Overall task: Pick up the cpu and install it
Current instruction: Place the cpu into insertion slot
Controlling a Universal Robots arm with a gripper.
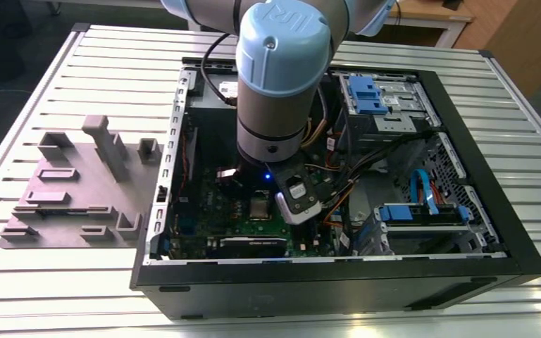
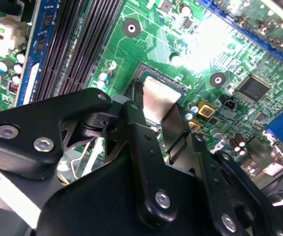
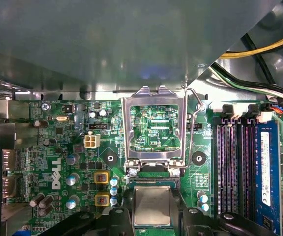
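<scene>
Gripper (image 3: 152, 223) is part open around cpu (image 3: 152, 204) at opposite edges, not yet holding it | cpu is lying at socket (image 2: 154, 71), seated or just above, cannot tell | socket frame (image 3: 154, 129) is standing flipped back, leaving socket exposed

The cpu (image 3: 152, 205) has a silvery-white top. Near the cpu, the motherboard (image 3: 58, 147) is green, with two yellow squares (image 3: 101, 177), black memory slots (image 3: 230, 167) and one blue memory strip (image 3: 265, 167). The pincer (image 2: 156, 112) is black, and the bench (image 1: 110, 63) is grey with ribs.
</scene>
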